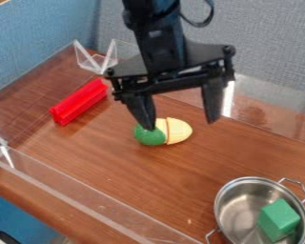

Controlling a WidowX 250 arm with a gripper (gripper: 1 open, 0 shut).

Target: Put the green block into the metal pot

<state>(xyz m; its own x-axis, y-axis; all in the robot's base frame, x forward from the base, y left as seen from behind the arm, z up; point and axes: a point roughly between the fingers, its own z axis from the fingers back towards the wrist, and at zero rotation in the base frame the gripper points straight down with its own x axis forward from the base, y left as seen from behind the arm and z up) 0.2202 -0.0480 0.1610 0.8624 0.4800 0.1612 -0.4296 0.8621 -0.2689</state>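
Note:
The green block (278,220) lies inside the metal pot (240,198) at the front right corner of the wooden table. My gripper (181,109) hangs above the middle of the table, well to the left of and behind the pot. Its two dark fingers (216,100) are spread wide apart with nothing between them. The left finger's tip stands just above a green and yellow egg-shaped toy (162,132).
A long red rectangular block (80,100) lies at the left. A clear plastic stand (95,58) is at the back left. A clear low wall (91,198) runs along the table's front edge. A blue wall stands at the left.

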